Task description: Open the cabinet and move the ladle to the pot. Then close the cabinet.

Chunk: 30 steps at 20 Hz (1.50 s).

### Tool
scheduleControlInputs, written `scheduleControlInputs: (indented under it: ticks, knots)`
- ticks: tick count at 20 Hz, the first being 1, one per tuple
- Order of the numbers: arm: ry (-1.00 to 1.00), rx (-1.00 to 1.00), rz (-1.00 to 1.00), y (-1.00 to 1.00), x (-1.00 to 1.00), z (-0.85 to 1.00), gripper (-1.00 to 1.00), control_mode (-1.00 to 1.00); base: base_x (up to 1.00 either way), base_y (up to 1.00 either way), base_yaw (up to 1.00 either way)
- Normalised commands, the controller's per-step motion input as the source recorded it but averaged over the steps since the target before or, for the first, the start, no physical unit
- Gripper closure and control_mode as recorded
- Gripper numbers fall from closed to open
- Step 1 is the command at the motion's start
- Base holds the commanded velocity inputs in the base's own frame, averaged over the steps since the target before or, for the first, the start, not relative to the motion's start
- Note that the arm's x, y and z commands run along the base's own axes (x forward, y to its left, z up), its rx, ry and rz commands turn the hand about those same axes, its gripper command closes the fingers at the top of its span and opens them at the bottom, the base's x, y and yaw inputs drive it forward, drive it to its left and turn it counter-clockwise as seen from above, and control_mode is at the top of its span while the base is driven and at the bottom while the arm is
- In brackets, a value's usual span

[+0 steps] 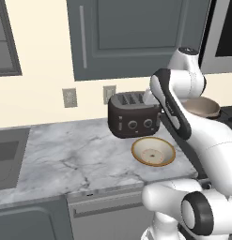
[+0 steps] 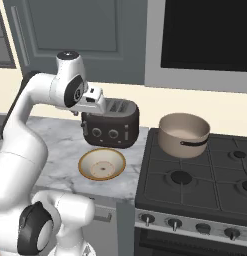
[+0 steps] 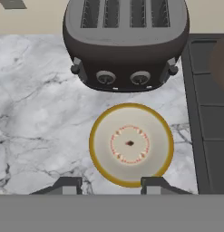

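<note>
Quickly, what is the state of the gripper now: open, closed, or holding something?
Gripper: open, holding nothing; it hangs above the yellow-rimmed bowl on the marble counter.

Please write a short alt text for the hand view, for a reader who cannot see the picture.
Seen from above, a shallow tan bowl with a yellow rim sits empty on a grey-veined white marble counter, just above the two dark fingertips of the gripper. Behind the bowl stands a dark brown four-slot toaster; a black stove edge runs down the right.
</note>
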Motion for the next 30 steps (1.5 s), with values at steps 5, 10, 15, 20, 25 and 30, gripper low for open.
scheduleControlInputs:
  ticks: [5,10,15,20,25,30]
  knots:
    - [-0.07,0.0,0.0,0.0,-0.33,0.0,-1.0,-1.0,0.0,0.0,0.0]
    - [-0.16,0.0,0.05,0.04,-0.48,0.13,-1.0,-1.0,0.0,0.0,0.0]
    - [-0.22,0.0,0.05,0.17,-0.34,0.26,-1.0,-1.0,0.0,0.0,0.0]
    - [-0.26,0.0,0.01,0.29,-0.1,0.26,-1.0,-1.0,0.0,0.0,0.0]
    - [-0.19,0.0,0.0,0.43,0.0,0.36,-1.0,-1.0,0.0,0.0,0.0]
    - [-0.15,0.0,0.0,0.47,0.0,0.35,-1.0,-1.0,0.0,0.0,0.0]
